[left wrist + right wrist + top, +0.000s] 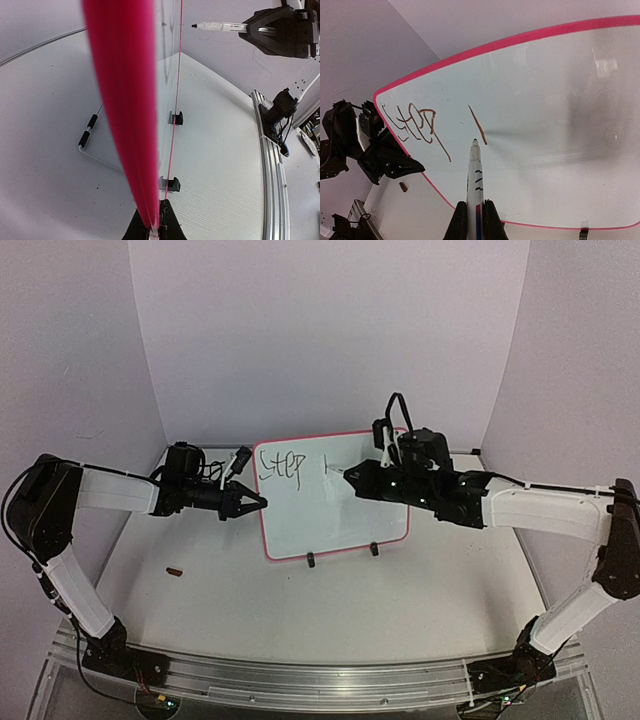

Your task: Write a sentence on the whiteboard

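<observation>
The whiteboard stands upright on the table, white with a pink border and two black clips on its lower edge. It carries the word "Step" and one short stroke. My left gripper is shut on the board's left edge; its wrist view shows the pink border edge-on between the jaws. My right gripper is shut on a white marker. The marker's tip points at the board just beside the stroke, a small gap off the surface.
A small brown cap-like piece lies on the table left of the board, also in the right wrist view. A wire stand props the board from behind. Lilac walls close the back and sides.
</observation>
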Controlling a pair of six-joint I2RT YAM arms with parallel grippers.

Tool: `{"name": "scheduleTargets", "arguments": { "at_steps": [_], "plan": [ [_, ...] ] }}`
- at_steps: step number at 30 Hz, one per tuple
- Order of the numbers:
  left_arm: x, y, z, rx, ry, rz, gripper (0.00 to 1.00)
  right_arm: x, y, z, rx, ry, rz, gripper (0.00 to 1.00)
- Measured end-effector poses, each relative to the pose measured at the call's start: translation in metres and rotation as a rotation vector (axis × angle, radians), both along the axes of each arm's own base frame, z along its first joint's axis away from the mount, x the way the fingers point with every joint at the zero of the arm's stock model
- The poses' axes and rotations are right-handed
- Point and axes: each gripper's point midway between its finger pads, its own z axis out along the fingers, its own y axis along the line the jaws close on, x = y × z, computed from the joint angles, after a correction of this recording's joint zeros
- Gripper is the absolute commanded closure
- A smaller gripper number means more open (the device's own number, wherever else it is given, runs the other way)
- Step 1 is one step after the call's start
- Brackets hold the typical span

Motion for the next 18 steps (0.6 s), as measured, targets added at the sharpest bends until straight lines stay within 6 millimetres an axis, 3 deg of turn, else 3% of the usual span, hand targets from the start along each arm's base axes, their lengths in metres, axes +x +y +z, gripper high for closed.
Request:
{"name": "scheduleTargets", "arguments": {
  "at_steps": [12, 18],
  "plan": [
    [0.000, 0.000, 0.000, 0.000, 0.000, 0.000, 1.00, 0.009, 0.009, 0.043, 0.031, -0.098, 0.014, 1.00],
    [0.000, 0.000, 0.000, 0.000, -0.001, 0.000, 1.00, 0.015, 0.012, 0.039, 0.011, -0.103, 0.004, 1.00]
  ]
}}
